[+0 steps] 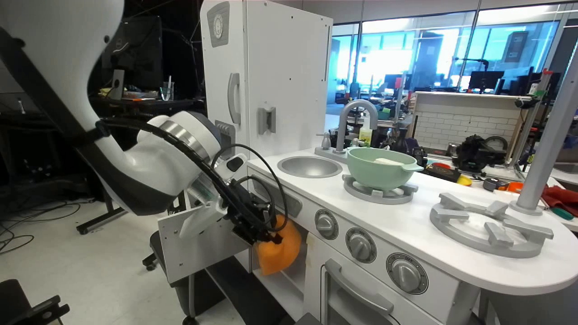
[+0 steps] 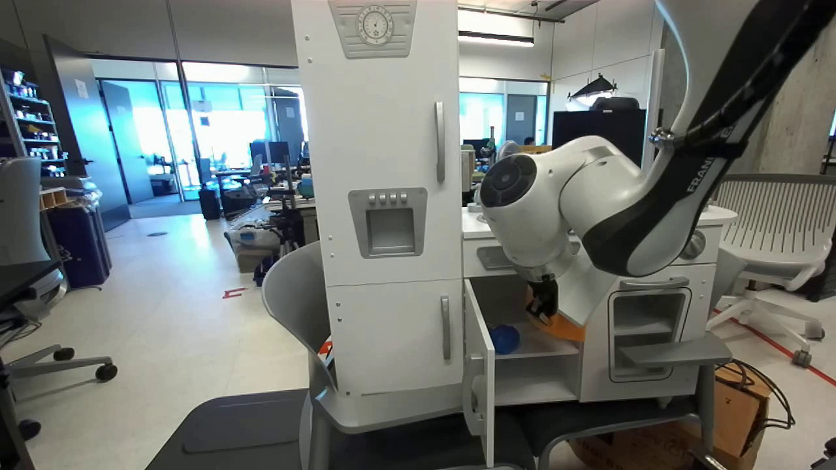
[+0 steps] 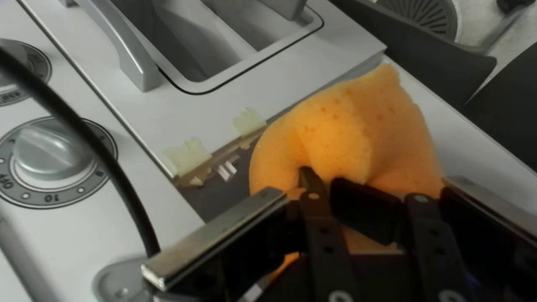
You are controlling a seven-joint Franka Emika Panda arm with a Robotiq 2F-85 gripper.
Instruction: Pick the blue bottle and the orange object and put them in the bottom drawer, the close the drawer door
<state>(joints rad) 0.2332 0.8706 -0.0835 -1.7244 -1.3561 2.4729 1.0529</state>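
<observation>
Black two-fingered gripper point(image 3: 321, 178), jaws pinching creased orange foam-like object point(image 3: 348, 136) | rounded bright-blue bottle point(image 2: 505, 340) inside white boxy compartment point(image 2: 534, 382) | flat white door panel point(image 2: 483, 372) standing open

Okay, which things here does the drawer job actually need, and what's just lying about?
For the job:
lumpy orange foam-like object, gripped by the black pincer
low white box-shaped compartment
rounded plastic-looking blue bottle, inside that compartment
flat white hinged door, standing open

Just lying about:
round mint-green plastic-looking bowl
brown cardboard box
crumpled red cloth
</observation>
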